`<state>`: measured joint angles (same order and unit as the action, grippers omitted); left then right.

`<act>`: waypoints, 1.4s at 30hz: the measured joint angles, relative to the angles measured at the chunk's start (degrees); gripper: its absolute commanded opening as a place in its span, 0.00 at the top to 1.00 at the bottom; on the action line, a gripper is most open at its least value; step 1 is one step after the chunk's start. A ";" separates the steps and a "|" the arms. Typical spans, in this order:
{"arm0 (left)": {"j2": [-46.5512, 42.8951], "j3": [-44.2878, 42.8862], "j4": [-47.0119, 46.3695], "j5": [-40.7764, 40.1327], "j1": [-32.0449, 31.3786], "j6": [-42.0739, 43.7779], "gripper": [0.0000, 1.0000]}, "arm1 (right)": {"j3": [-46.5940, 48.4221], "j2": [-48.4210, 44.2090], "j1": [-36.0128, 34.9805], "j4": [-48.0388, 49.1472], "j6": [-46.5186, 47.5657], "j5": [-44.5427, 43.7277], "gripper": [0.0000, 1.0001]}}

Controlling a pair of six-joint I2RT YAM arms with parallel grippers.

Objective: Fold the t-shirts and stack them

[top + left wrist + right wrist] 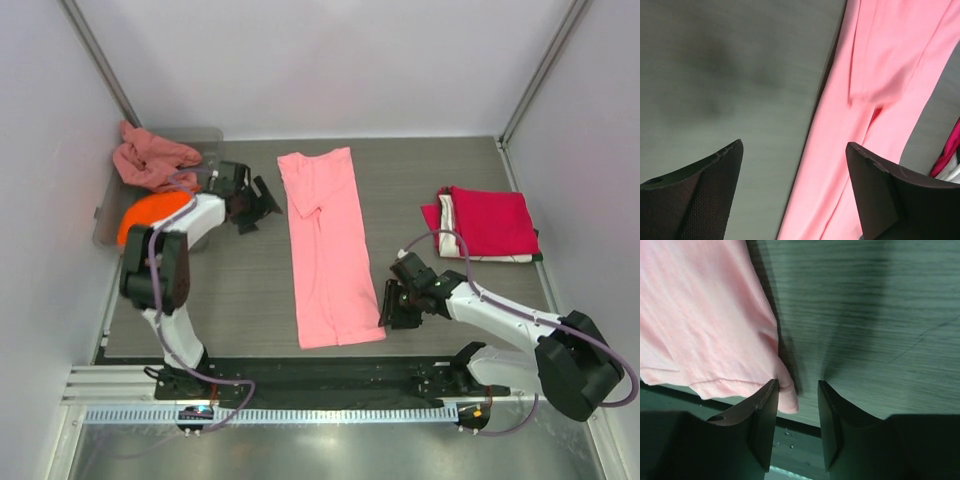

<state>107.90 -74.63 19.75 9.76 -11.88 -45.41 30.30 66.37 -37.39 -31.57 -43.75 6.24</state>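
Left gripper [262, 204] is spread wide and empty above the table [240, 290], just left of the light pink t-shirt [326, 250]. Right gripper [797, 385] is narrowly parted at that shirt's near right corner; whether a finger touches the hem is unclear. The shirt lies mid-table, a long strip running far to near, hem toward the arms.

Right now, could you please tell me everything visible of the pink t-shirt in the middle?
The pink t-shirt is soft, plain cloth, folded lengthwise into a long narrow strip with a sleeve tucked over near its far end. It lies flat on the grey table, hem toward the near edge. The right hand sits by its near corner; contact is unclear.
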 measured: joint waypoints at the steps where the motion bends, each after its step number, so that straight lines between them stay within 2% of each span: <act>1: -4.42 4.24 0.39 -0.90 -0.63 -0.02 0.18 | 0.00 -0.55 -0.17 -0.79 0.00 0.02 0.60; 3: -13.27 12.26 1.16 -2.36 -2.71 -0.35 0.19 | 0.00 -1.22 -0.42 -1.60 0.02 0.04 0.64; 7: -28.15 24.92 3.21 -4.13 -9.99 -2.01 0.21 | 0.00 -1.51 -0.68 -2.73 0.07 0.63 0.61; 12: -39.76 36.68 5.22 -4.17 -19.08 -6.47 0.26 | 0.04 -1.51 -0.81 -2.84 0.37 2.47 0.59; 14: -43.65 41.09 5.88 -4.31 -21.35 -8.74 0.33 | 0.02 -1.51 -0.81 -2.82 0.50 3.02 0.59; 16: -48.02 45.18 6.73 -4.94 -24.04 -11.32 0.40 | 0.04 -1.46 -0.90 -2.78 0.66 3.54 0.62; 20: -54.88 50.82 6.47 -5.64 -29.22 -15.52 0.44 | 0.02 -0.09 -1.16 -2.21 1.14 4.72 0.70; 25: -52.00 53.05 2.62 -6.08 -36.92 -20.41 0.49 | 0.02 0.92 -1.51 -1.70 1.42 5.44 0.78; 26: -50.75 53.11 1.40 -6.08 -38.88 -21.75 0.49 | 0.02 0.92 -1.55 -1.53 1.53 5.53 0.84; 29: -46.42 52.26 -3.76 -6.23 -43.17 -24.22 0.51 | 0.02 1.42 -1.86 -1.20 1.84 5.75 0.85; 32: -43.52 51.84 -7.50 -6.34 -45.33 -26.14 0.57 | 0.00 1.92 -2.47 -1.03 1.84 5.92 0.84; 34: -42.60 51.84 -8.74 -6.38 -45.83 -26.88 0.65 | -0.02 1.90 -2.75 -0.90 1.81 5.92 0.86; 37: -41.92 52.02 -9.20 -6.73 -45.92 -27.89 0.76 | -0.22 1.86 -2.99 -0.55 1.81 5.95 0.91; 39: -41.83 52.41 -9.29 -6.93 -46.03 -28.24 0.82 | -0.31 1.86 -3.04 -0.52 1.81 5.95 0.99; 40: -41.86 52.50 -9.29 -6.95 -46.14 -28.41 0.85 | -0.33 1.79 -3.06 -0.55 1.81 5.97 0.99; 41: -41.86 52.54 -9.22 -7.02 -46.27 -28.50 0.90 | -0.33 1.70 -3.06 -0.55 1.79 5.97 0.99; 42: -41.90 52.65 -9.14 -7.06 -46.38 -28.81 1.00 | -0.33 1.51 -3.06 -0.55 1.79 5.97 0.99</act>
<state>66.00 -21.98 10.61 2.70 -58.26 -74.22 29.98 67.88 -40.45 -32.12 -41.95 12.21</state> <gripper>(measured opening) 0.121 0.036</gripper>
